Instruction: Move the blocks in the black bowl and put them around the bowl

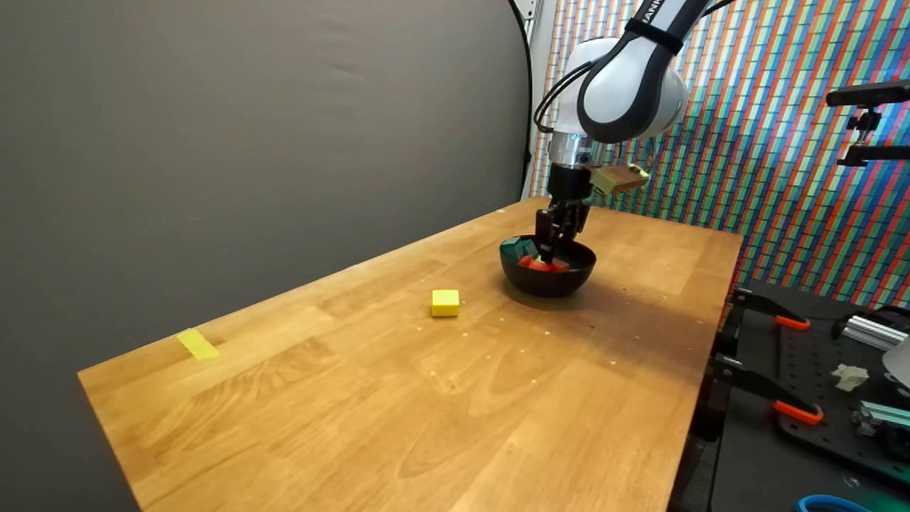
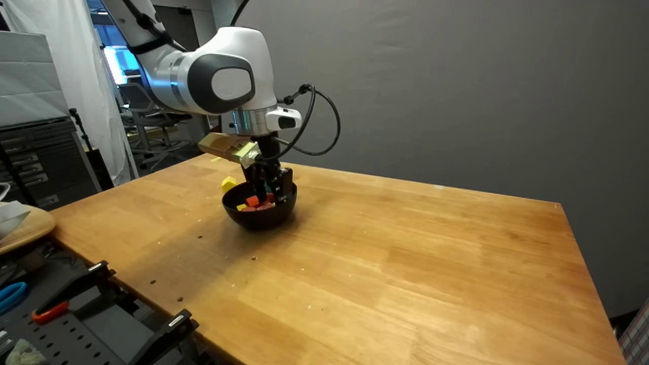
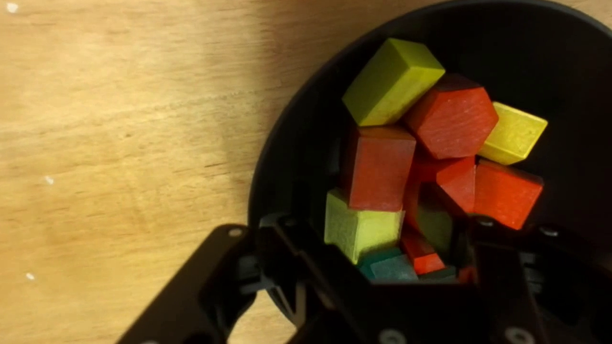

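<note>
Inside black bowl (image 3: 564, 67), blocks (image 3: 381, 172) jumbled: red, yellow, green, sharp-edged, one hexagonal; gripper (image 2: 272, 199) jaws parted.

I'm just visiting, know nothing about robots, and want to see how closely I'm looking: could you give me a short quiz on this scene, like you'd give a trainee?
1. Multiple choice: what colour is the loose block that lies on the table outside the black bowl?
A: red
B: yellow
C: green

2. True or false: the gripper reaches down into the black bowl.

3. Short answer: which three colours show among the blocks inside the black bowl?

Key: 1. B. 2. True. 3. Red, yellow and green.
</note>
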Controlling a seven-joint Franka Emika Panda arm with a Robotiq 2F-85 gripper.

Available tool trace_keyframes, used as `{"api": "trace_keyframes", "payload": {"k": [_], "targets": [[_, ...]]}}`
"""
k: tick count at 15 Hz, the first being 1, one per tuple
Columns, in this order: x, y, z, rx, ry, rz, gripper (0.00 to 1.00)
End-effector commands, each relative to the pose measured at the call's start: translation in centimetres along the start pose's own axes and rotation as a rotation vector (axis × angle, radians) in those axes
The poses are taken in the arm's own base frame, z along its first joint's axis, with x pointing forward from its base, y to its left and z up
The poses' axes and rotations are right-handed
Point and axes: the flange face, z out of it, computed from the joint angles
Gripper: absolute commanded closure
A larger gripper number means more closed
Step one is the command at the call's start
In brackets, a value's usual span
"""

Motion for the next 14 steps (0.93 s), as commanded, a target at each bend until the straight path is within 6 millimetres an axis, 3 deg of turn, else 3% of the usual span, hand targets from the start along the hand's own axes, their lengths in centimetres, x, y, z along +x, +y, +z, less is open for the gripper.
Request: {"api": "trace_keyframes", "payload": {"k": [1,5,6,10,14], "targets": [[1.0,-0.3,0.4,0.001,0.006,-0.017,0.38],[0.9,-0.3,1.2,0.003,-0.006,-0.016,0.41],[0.8,-0.3,1.4,0.001,-0.009,-0.018,0.58],[0.6,-0.3,1.8,0.003,-0.019,-0.018,0.90],[0.1,-0.3,-0.4,0.007,-0.009,-0.014,0.91]]}}
